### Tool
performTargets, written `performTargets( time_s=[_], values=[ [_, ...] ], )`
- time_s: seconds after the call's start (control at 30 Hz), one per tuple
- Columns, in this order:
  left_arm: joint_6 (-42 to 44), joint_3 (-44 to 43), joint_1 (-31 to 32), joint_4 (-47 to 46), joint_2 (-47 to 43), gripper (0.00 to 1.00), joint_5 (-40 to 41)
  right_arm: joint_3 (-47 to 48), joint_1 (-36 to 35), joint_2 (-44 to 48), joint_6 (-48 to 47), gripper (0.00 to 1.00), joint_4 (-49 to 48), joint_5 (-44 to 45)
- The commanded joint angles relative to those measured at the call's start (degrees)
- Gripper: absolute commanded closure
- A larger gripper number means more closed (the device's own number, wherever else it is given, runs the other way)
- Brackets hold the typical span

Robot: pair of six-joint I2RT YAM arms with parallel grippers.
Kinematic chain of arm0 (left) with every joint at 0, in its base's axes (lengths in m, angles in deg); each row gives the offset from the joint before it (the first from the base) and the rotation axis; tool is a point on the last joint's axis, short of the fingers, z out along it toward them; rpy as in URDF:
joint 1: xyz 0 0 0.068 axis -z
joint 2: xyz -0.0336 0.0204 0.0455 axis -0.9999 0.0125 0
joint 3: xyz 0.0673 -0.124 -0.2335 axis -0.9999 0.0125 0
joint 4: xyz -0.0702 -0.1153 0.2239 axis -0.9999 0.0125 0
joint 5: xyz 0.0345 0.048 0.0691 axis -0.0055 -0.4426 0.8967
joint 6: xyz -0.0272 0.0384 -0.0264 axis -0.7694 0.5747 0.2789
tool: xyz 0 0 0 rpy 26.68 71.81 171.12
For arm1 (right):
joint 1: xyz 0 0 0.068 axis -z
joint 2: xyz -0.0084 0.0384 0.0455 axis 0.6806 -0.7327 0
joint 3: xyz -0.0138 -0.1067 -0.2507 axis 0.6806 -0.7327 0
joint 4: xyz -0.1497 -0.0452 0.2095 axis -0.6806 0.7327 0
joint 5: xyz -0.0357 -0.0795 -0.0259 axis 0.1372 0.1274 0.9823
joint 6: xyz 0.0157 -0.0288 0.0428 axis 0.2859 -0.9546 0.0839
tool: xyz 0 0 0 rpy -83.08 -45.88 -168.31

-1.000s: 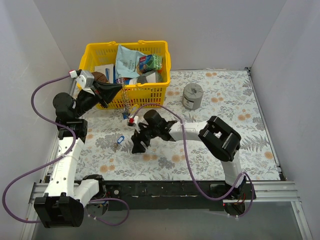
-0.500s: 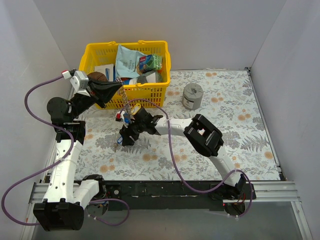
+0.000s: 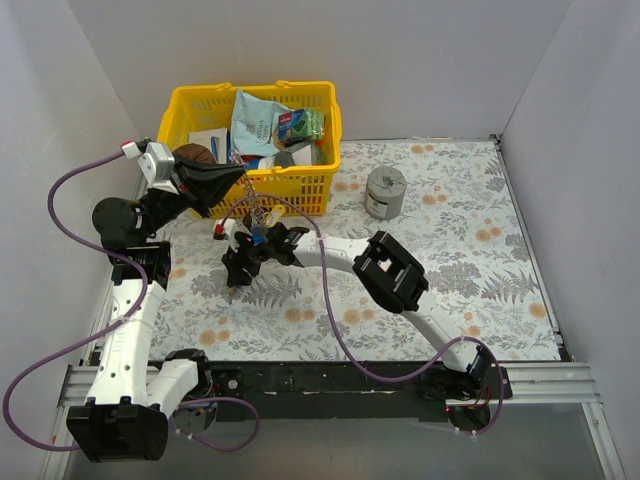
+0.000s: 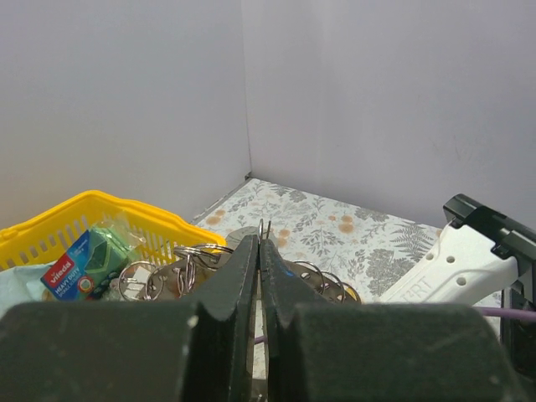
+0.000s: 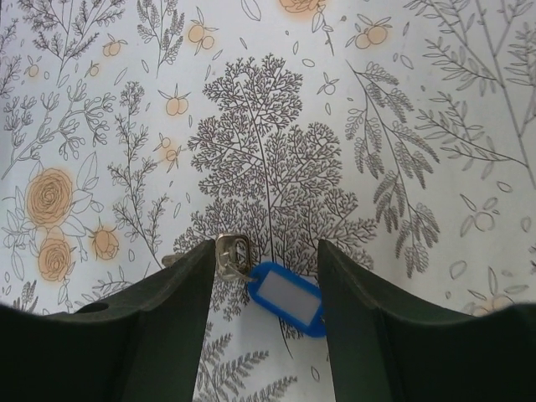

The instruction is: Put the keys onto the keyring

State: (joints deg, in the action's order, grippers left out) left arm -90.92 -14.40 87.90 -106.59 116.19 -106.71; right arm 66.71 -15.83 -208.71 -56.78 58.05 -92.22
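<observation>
**Three views, one worktop**

Top external: high, behind the arm bases, looking down and forward over the whole floral worktop (image 3: 480, 250) to the back walls. Left wrist: near-level, along the left tool (image 4: 258, 244) toward the far corner. It shares the yellow basket (image 3: 300, 190) with the top view. Right wrist: close, slanting down between the right tool (image 5: 266, 251) fingers. It shares the worktop print.

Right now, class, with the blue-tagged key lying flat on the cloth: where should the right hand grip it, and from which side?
Probably the blue tag, from above at a slant. The key lies flat on the tablecloth, leaving no edge to slip under, and the tag looks its broadest part. The open right hand straddles it.
</observation>
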Motion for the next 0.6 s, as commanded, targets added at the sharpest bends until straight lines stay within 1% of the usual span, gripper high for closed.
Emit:
performTargets(
  time_s=[0.0,0.07,0.13,0.27,0.3,0.37,0.4,0.47,0.5,0.57],
  values=[
    [-1.19,0.22,-0.19,-3.04,-1.53,1.00,-0.39,5.53,-1.13,-4.00,-0.05,0.43,3.01,-1.74],
    [-1.28,0.31,-0.19,-3.13,-1.61,1.00,-0.57,6.67,-1.22,-5.41,0.21,0.45,3.54,-1.75],
    [-1.19,0.48,-0.19,-2.87,-1.70,1.00,-0.57,6.50,-1.31,-5.77,0.13,0.50,3.81,-1.66],
    [-1.02,0.66,-0.11,-2.78,-1.88,1.00,-0.57,0.98,-1.31,-3.66,0.30,0.57,0.13,-0.61],
    [-1.02,0.75,-0.19,-2.69,-1.88,1.00,-0.57,-1.91,-1.22,-3.05,0.21,0.63,-0.41,-0.43],
    [-0.67,0.66,-0.19,-2.34,-2.05,1.00,-0.57,-4.74,-1.22,-1.12,-0.14,0.68,-1.28,0.45],
    [-0.41,0.75,-0.11,-1.99,-2.05,1.00,-0.57,-8.14,-1.14,-0.41,-0.14,0.74,-1.73,0.71],
    [-0.31,0.92,-0.19,-1.99,-2.14,1.00,-0.48,-11.32,-1.05,1.96,0.30,0.80,-2.78,0.89],
    [-0.31,1.10,-0.19,-2.08,-2.14,1.00,-0.48,-12.82,-1.05,2.75,0.30,0.87,-3.05,1.07],
    [-0.14,1.28,-0.11,-2.08,-2.32,1.00,-0.31,-17.48,-0.96,5.47,0.39,0.92,-3.66,2.82]
  ],
)
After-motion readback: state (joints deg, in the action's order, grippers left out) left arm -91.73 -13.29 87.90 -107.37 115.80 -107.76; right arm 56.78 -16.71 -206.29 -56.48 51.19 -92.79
